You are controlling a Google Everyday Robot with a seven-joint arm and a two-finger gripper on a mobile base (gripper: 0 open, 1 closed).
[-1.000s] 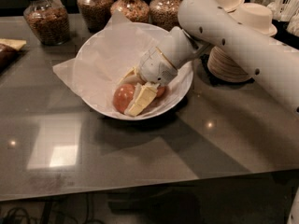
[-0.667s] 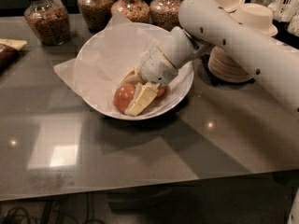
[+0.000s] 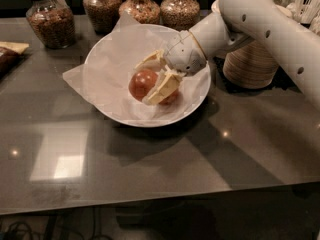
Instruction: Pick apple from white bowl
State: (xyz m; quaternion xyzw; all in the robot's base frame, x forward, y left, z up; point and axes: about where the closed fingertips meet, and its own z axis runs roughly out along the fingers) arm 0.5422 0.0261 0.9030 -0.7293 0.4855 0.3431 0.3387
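The white bowl [image 3: 107, 101], lined with crinkled white paper, stands at the middle back of the dark table. My gripper [image 3: 144, 84] reaches into it from the right. Its two cream fingers [image 3: 161, 90] are shut on the reddish-orange apple [image 3: 141, 83], one above and one below, and hold it slightly above the bowl's bottom. A second, redder apple [image 3: 172, 98] lies in the bowl, mostly hidden behind the lower finger. My white arm [image 3: 260, 19] comes in from the upper right.
Several glass jars of grain [image 3: 50, 21] stand along the table's back edge. A stack of striped paper bowls [image 3: 250, 61] stands right of the white bowl, under my arm. A wrapped packet [image 3: 10, 54] lies at the left edge.
The gripper has risen and drawn back slightly toward the upper right, carrying the apple up off the bowl's bottom. The bowl has shifted slightly to the right.
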